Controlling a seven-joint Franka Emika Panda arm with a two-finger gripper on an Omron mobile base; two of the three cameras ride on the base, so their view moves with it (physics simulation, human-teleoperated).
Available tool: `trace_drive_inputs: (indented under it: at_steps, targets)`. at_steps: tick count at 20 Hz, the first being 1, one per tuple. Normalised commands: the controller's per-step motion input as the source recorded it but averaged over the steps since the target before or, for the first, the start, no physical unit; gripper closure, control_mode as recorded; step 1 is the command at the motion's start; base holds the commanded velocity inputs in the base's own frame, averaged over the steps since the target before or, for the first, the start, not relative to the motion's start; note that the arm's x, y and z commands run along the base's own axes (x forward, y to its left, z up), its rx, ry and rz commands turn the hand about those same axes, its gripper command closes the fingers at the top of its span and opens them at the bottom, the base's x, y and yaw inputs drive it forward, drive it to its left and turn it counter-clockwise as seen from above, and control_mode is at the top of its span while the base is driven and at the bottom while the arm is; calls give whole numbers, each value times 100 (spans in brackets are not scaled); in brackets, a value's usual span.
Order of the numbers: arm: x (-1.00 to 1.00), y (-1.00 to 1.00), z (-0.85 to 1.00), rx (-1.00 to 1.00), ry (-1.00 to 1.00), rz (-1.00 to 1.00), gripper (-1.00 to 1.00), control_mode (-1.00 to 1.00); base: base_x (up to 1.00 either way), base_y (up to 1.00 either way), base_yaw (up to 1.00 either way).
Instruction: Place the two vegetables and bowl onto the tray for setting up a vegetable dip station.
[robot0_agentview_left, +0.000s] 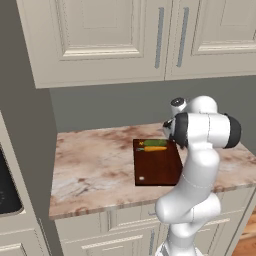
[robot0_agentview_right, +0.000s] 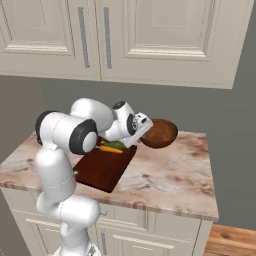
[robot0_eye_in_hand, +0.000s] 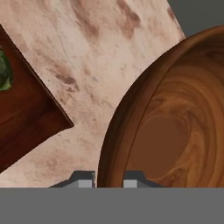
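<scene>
The reddish-brown wooden bowl (robot0_agentview_right: 160, 133) is tilted just right of the tray, with my gripper (robot0_agentview_right: 140, 129) shut on its near rim. In the hand view the bowl (robot0_eye_in_hand: 175, 131) fills the right side and its rim runs between my gripper's (robot0_eye_in_hand: 109, 179) two fingertips. The dark brown tray (robot0_agentview_left: 157, 167) lies on the counter with the orange carrot (robot0_agentview_left: 154, 148) and the dark green cucumber-like vegetable (robot0_agentview_left: 154, 143) side by side at its far end. From the right, the carrot (robot0_agentview_right: 110, 149) and the green vegetable (robot0_agentview_right: 116, 145) lie on the tray (robot0_agentview_right: 102, 170) beside my wrist.
The marble counter (robot0_agentview_left: 95, 165) stretches left of the tray and ends at a wall; a dark cooktop (robot0_agentview_left: 6, 192) lies beyond it. More counter (robot0_agentview_right: 175, 175) lies right of the tray. Cream cabinets (robot0_agentview_right: 150, 35) hang overhead. A tray corner (robot0_eye_in_hand: 30, 127) shows at the hand view's left.
</scene>
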Motion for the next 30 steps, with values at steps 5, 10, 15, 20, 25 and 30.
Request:
trace_drive_inputs:
  at_steps: [5, 10, 15, 20, 25, 30]
  targets:
    - [-15, 0, 20, 0, 0, 0, 100, -100, 0, 0, 0]
    - [-26, 2, 5, 0, 0, 0, 100, -100, 0, 0, 0]
    - [-38, 11, 5, 0, -2, 0, 100, -100, 0, 0, 0]
    - [-22, 9, 24, 0, -4, 0, 100, -100, 0, 0, 0]
    - [-15, 11, 22, 0, -1, 0, 100, -100, 0, 0, 0]
    - [-15, 17, 10, 0, 0, 0, 100, -100, 0, 0, 0]
